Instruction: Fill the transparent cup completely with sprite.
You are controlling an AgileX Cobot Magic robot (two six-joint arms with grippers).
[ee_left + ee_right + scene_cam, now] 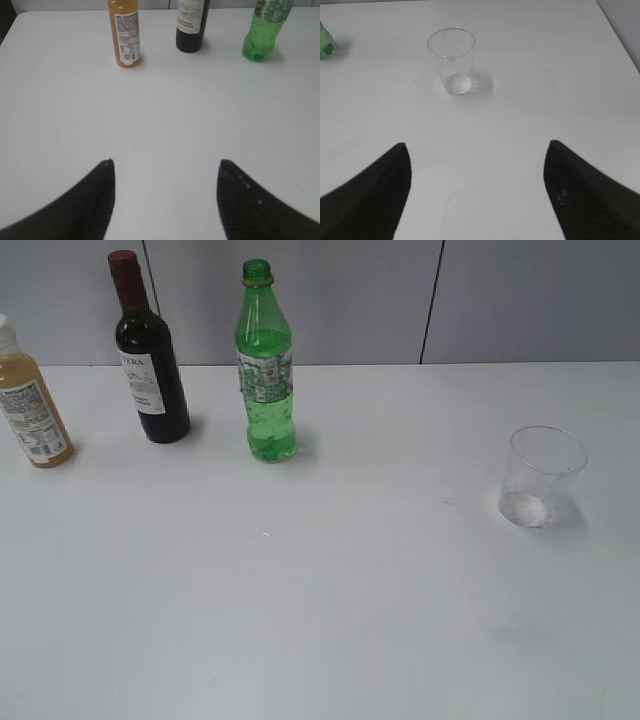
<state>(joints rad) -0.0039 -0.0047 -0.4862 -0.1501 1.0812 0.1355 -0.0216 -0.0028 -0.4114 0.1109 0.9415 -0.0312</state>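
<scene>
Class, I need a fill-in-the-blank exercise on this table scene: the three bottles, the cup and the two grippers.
1. The green bottle has a ____ on its neck.
2. The transparent cup stands upright and ____.
3. The wine bottle stands between the juice bottle and the ____ bottle.
4. The left gripper and right gripper are both ____.

Missing words: cap; empty; green; open

I see a plain white table (330, 620) carrying four things, all upright. Along its far edge on the left stand three bottles in a row: a juice bottle (30, 405) at the far left, a wine bottle (150, 360) next to it, then the green sprite bottle (266, 365), capped and partly full. The cup (540, 477) stands alone on the right, well apart from them, empty.
</scene>
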